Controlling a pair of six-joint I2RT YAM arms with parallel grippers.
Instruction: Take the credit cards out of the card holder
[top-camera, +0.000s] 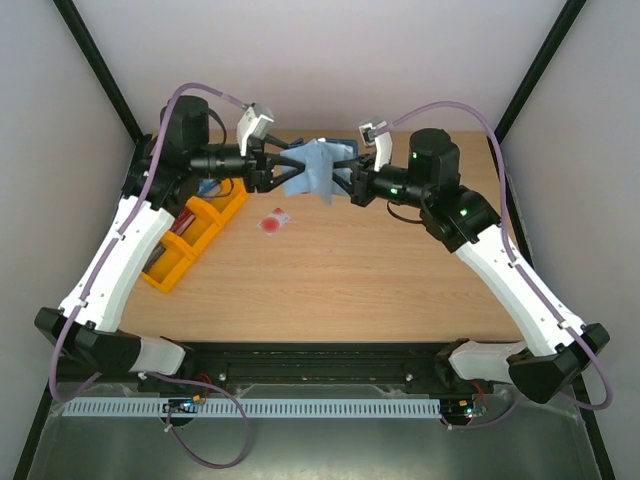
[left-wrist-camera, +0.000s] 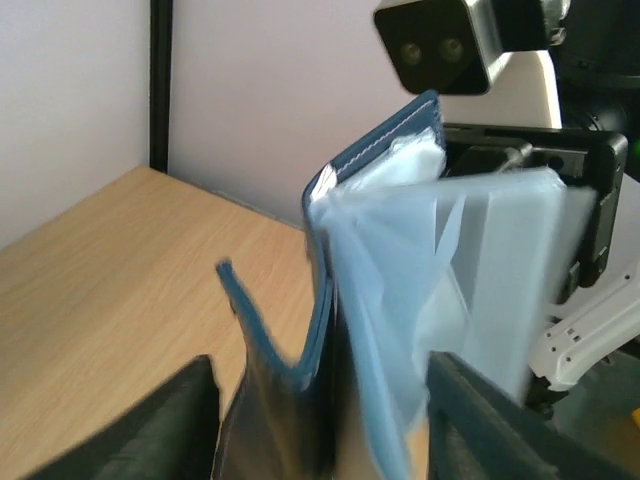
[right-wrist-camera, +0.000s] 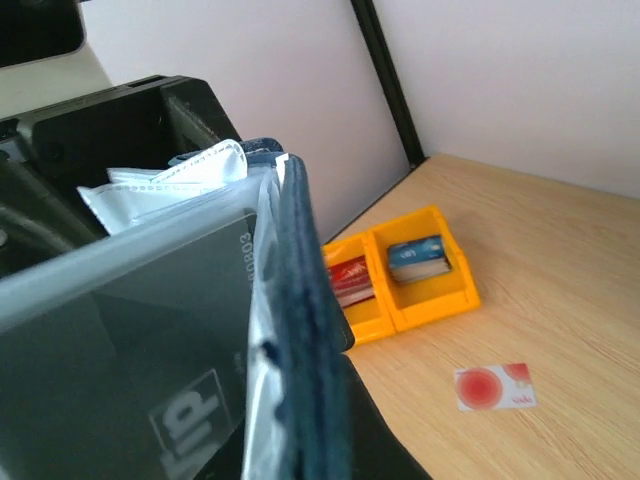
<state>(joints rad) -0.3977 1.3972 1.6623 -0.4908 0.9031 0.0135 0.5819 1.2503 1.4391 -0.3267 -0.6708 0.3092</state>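
Observation:
Both arms meet over the far middle of the table with the navy-blue card holder (top-camera: 312, 170) hanging in the air between them. My right gripper (top-camera: 345, 182) is shut on its navy edge (right-wrist-camera: 300, 300). The dark grey "VIP" card (right-wrist-camera: 150, 380) sits behind a clear pocket just left of that edge. My left gripper (top-camera: 270, 172) has its jaws apart on either side of the unfolded holder (left-wrist-camera: 380, 160), whose light blue pockets fan out; this view is blurred. The white card with the red round mark (top-camera: 273, 221) lies flat on the wood (right-wrist-camera: 493, 387) below the grippers.
An orange tray (top-camera: 165, 275) with compartments lies at the left of the table, with stacks of small cards in it (right-wrist-camera: 430, 310). Black frame posts and pale walls close in the back corners. The right wrist camera (left-wrist-camera: 440, 45) hangs close in front of the left one.

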